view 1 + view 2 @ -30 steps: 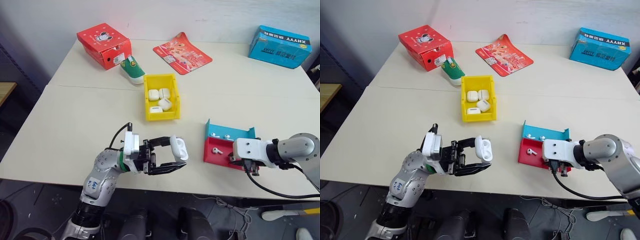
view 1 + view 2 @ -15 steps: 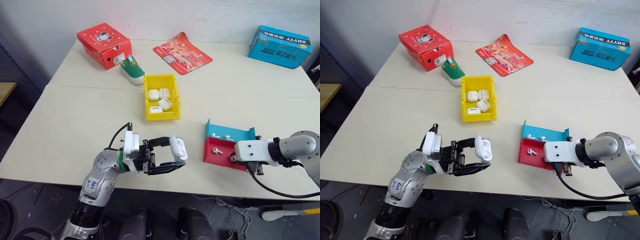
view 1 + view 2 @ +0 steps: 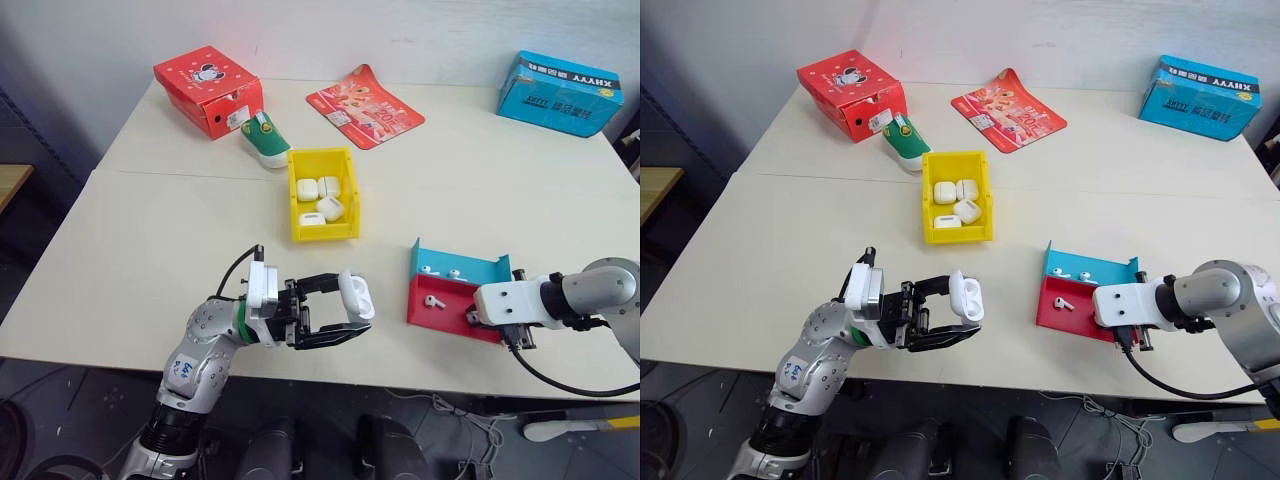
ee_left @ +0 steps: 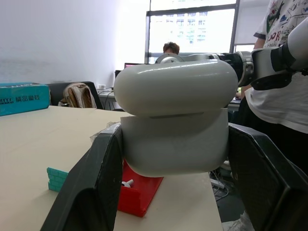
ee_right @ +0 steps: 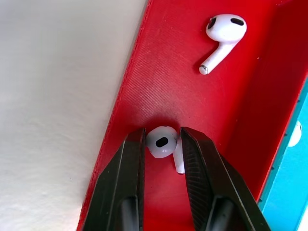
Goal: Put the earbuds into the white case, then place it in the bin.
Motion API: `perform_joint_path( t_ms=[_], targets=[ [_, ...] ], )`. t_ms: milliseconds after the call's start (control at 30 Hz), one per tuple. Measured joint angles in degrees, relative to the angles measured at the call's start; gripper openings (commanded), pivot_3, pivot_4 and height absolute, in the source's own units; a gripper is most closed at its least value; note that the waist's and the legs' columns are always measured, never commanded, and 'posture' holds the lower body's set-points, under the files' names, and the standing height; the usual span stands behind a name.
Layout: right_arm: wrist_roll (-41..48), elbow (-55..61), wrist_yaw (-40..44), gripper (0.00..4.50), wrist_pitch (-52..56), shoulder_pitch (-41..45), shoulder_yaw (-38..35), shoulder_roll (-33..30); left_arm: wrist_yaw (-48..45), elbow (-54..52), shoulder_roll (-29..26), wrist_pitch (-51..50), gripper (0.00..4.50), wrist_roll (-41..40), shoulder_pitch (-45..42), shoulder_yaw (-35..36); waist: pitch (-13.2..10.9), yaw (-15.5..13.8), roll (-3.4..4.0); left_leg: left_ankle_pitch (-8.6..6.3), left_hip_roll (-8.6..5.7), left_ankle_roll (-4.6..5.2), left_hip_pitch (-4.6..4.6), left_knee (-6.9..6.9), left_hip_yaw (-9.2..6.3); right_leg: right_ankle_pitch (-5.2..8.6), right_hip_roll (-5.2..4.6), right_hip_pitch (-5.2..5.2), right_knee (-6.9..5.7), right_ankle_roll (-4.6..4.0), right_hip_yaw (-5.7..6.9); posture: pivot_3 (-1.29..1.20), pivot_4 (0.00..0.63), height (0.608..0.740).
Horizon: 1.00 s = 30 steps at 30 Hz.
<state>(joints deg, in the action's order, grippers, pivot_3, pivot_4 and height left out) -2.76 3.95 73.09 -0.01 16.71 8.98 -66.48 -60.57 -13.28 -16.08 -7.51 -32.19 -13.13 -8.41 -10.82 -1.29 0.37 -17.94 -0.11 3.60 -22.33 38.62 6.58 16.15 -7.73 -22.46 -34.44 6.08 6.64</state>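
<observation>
Right claw (image 5: 162, 144), wrist rolled since a second ago, I log pinching one earbud (image 5: 161, 142) in the red tray (image 5: 159, 82), ready to lift; left claw (image 4: 175, 144) clamps the white case (image 4: 174, 122), lid open.

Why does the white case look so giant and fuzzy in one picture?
In the left wrist view the white case sits right against the camera, held in the left claw, so it looms large and soft-edged, with bright windows glaring behind. In the left eye view it looks small.
</observation>
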Motion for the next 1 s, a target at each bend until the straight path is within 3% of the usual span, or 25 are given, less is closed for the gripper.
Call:
perform_joint_path(
  t_ms=[233,367,733,800,1000],
  targets=[
    [-0.84,-1.37,1.11,1.12,-2.42,0.69,0.3,0.0,0.08,0.0,-0.01,0.0,2.8,-0.01,0.0,0.03,0.0,-0.01,0.0,0.0,0.0,0.0,0.0,0.0,0.0,0.0,0.0,0.01,0.0,0.0,0.0,0.0,0.15,0.74],
    [-0.85,-1.96,1.31,0.42,-2.69,1.05,0.5,0.08,0.32,-0.01,0.0,0.0,2.8,-0.01,0.0,0.04,0.0,0.02,0.0,0.0,0.0,-0.01,0.02,0.01,0.0,0.0,0.0,0.02,0.0,0.0,0.0,0.0,0.15,0.74],
    [-0.77,-2.49,0.92,0.43,-2.26,1.81,0.01,1.6,0.41,-0.03,-0.24,0.0,2.8,-0.03,0.0,0.08,0.0,0.07,0.0,-0.01,0.03,-0.03,0.02,0.02,0.0,0.0,0.0,0.02,0.0,0.0,0.0,0.0,0.15,0.74],
    [1.79,-2.46,0.87,0.43,-0.72,1.67,-0.98,2.47,0.35,-0.03,-0.2,0.0,2.8,-0.12,-0.05,0.08,-0.01,0.06,0.01,-0.01,0.03,-0.03,0.01,0.02,0.0,0.0,0.0,0.01,-0.01,0.0,0.0,0.0,0.15,0.74],
    [28.17,6.53,1.08,0.43,20.46,-1.34,-18.49,6.02,-1.07,-0.19,0.25,-3.06,2.8,-6.7,-2.63,1.88,-0.05,-0.19,0.08,0.0,0.04,-0.01,-0.05,0.06,-0.23,0.0,-0.04,0.05,0.0,-0.01,0.1,0.0,0.15,0.74]
  ],
)
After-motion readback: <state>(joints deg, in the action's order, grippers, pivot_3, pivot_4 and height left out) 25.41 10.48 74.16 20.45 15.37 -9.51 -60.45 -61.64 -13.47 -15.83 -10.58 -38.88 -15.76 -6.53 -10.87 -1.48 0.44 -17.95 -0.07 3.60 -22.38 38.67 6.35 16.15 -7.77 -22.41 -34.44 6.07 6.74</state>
